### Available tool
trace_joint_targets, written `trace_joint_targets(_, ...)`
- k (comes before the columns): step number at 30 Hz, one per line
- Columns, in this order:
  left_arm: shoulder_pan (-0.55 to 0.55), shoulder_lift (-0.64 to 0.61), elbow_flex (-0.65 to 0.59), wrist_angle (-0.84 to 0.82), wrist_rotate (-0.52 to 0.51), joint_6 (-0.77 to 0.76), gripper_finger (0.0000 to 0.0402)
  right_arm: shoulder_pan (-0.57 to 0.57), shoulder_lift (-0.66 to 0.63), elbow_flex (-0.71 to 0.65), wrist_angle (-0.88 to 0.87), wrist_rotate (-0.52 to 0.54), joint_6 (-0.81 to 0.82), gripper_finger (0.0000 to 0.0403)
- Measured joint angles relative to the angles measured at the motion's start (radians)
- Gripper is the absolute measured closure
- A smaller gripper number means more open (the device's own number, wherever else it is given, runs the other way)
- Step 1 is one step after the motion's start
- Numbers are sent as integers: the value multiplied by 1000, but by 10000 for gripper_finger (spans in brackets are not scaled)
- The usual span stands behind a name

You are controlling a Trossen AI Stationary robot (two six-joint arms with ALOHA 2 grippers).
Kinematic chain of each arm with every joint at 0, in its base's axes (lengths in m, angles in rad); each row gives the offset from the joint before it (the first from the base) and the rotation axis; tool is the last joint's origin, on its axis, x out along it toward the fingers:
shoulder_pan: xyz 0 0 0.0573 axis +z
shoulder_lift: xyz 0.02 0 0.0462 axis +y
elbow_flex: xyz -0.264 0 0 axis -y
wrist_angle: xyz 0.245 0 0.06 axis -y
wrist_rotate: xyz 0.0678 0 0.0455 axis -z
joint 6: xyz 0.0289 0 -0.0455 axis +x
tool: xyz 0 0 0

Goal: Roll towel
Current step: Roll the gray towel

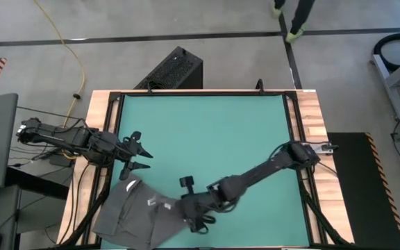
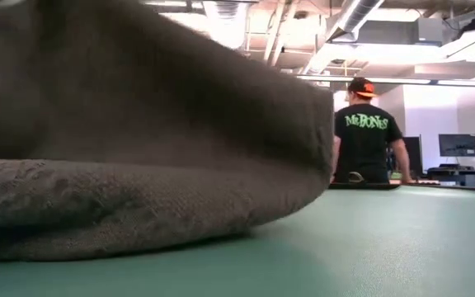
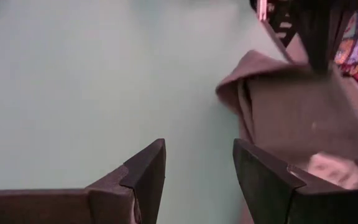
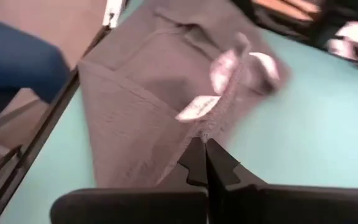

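Overhead, the towel (image 1: 141, 212) is lying crumpled at about seven o'clock on the green mat (image 1: 207, 132), spilling over the counter's (image 1: 311, 111) near edge, with its white label (image 1: 164, 205) showing. The right end effector (image 1: 198, 223) is reaching in from three o'clock and pinching the towel's right edge, while the left end effector (image 1: 139, 157) is hovering at nine o'clock, just above the towel's upper corner, fingers spread. Level with the counter, the towel (image 2: 138, 165) is filling most of the picture as a thick grey fold, and a person (image 2: 368, 136) in a black shirt is standing behind. From the left wrist, the fingers (image 3: 148, 177) are gaping wide over bare mat, the towel (image 3: 297, 112) lying beside them. From the right wrist, the fingers (image 4: 197, 158) are closing tightly on the towel's (image 4: 148, 112) hem near the label (image 4: 197, 107).
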Motion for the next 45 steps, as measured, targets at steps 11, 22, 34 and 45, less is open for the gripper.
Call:
trace_joint_targets(11,0,3,0,50,213,4,211,236,-136,53,-256,235,53,400)
trace_joint_targets(22,-95,162,0,69,258,73,207,412,-74,45,-489,315,463,400)
trace_joint_targets(34,-115,547,0,427,166,23,207,425,-27,41,-505,283,586,400)
trace_joint_targets(45,-16,862,99,737,287,237,197,428,-10,39,-476,258,592,400)
